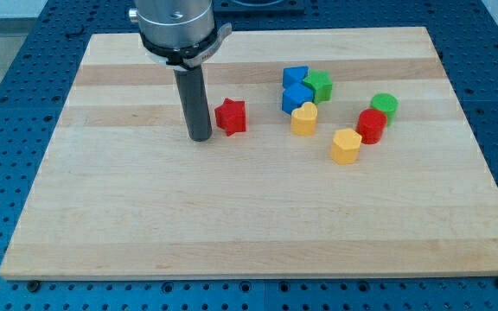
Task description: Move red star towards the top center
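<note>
No hand on this rig, so nothing to call wide or narrow, just a rod. The table [102,216] is mostly bare. A cluster of blue, green, yellow and red blocks sits toward the view's right. My tip [201,136] is just beside the red star [230,116], on its left and slightly below. Risk as I see it: pushing from here probably sends the star sideways into that cluster rather than upward.

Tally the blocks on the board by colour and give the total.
Red: 2, star and cylinder
Blue: 2
Green: 2
Yellow: 2, heart and one more
Total: 8
</note>
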`<action>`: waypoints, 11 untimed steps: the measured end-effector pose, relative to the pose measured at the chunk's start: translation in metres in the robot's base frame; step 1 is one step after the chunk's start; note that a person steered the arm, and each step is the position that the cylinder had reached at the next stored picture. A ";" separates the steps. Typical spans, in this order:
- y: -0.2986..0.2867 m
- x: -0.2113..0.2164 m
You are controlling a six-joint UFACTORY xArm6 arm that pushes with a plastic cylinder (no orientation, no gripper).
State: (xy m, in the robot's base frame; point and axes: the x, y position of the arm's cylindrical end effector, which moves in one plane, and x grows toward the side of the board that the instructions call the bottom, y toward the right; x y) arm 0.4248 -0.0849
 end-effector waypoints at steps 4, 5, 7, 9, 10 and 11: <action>0.063 -0.011; 0.078 -0.018; 0.069 -0.051; 0.046 -0.050; 0.058 -0.032; 0.080 -0.028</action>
